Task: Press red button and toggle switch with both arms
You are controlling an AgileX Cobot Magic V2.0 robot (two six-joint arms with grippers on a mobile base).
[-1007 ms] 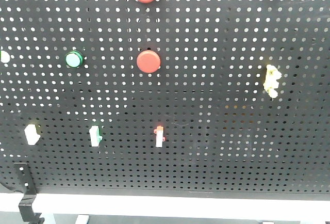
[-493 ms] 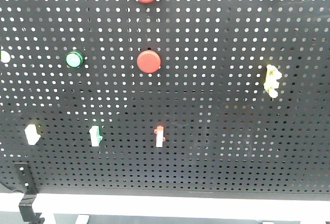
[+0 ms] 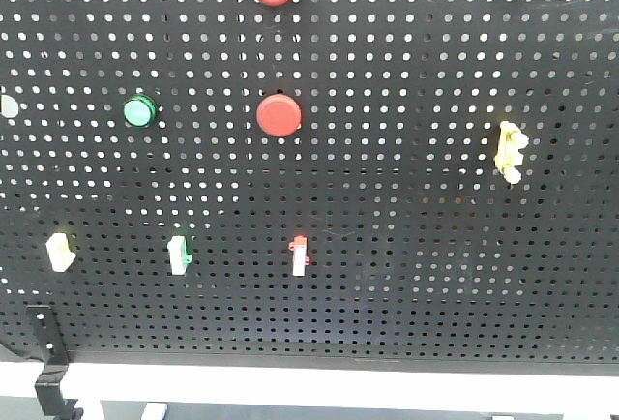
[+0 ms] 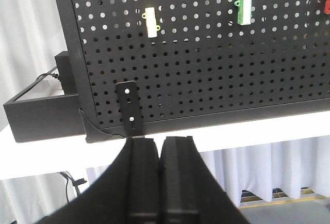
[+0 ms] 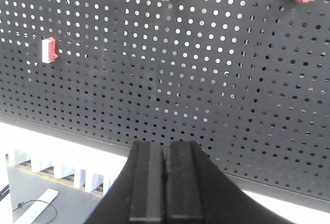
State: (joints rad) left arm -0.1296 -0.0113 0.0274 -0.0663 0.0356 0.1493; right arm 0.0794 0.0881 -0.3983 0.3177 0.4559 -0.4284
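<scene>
Black pegboard point(image 3: 416, 275) carries two red buttons point(image 3: 279, 115), small toggle switches point(image 3: 300, 255). Left gripper point(image 4: 160, 154), right gripper point(image 5: 166, 157): jaws pressed together, empty, below board.

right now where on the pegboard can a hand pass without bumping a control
Free: the wide stretch between the lower red button and the yellow switch, and the strip under the row of small switches. Crowded: the left side around the green button.

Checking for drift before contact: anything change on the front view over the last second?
No drift. The yellow toggle switch at the right of the black perforated panel looks the same and has not shifted. Both round red buttons, the green button and the lower switches sit unchanged. No gripper enters that view.
</scene>
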